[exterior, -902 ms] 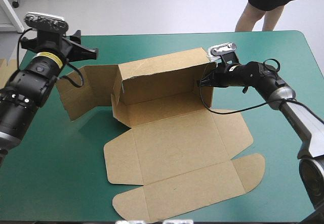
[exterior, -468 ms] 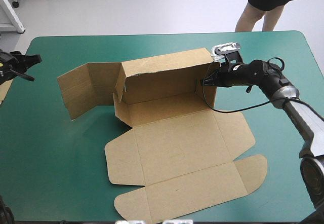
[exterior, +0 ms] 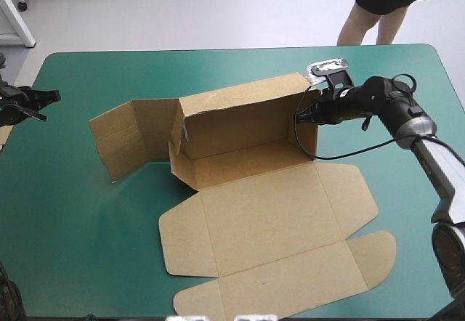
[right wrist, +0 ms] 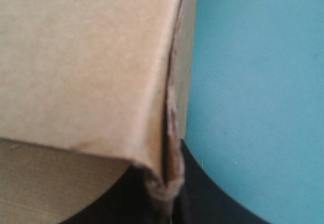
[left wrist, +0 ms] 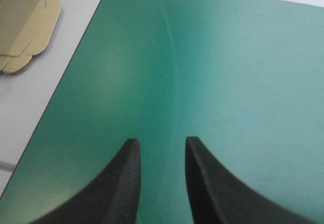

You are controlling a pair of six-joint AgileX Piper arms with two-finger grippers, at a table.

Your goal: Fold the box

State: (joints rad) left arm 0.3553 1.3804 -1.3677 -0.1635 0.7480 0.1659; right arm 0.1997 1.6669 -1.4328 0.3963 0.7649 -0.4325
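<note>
The brown box (exterior: 247,121) lies partly raised at mid-table: its long back wall stands upright, a side flap (exterior: 127,139) angles out to the left, and the lid panels (exterior: 269,219) lie flat toward the front. My right gripper (exterior: 304,115) is shut on the wall's right end corner. In the right wrist view the fingers (right wrist: 202,203) pinch the folded board edge (right wrist: 169,133) of the box (right wrist: 86,67). My left gripper (exterior: 40,103) hovers at the table's left edge, far from the box. Its fingers stand open (left wrist: 161,150) over bare teal-green cover.
More pale board (left wrist: 25,26) lies beyond the table's left edge, and a sliver of it (exterior: 3,133) shows in the high view. Teal-green cover (exterior: 80,241) stretches bare to the left and front left of the box.
My left arm has drawn back from beside the box to the table's left edge. The right gripper has dragged the box a little to the right, still clamped on its corner.
</note>
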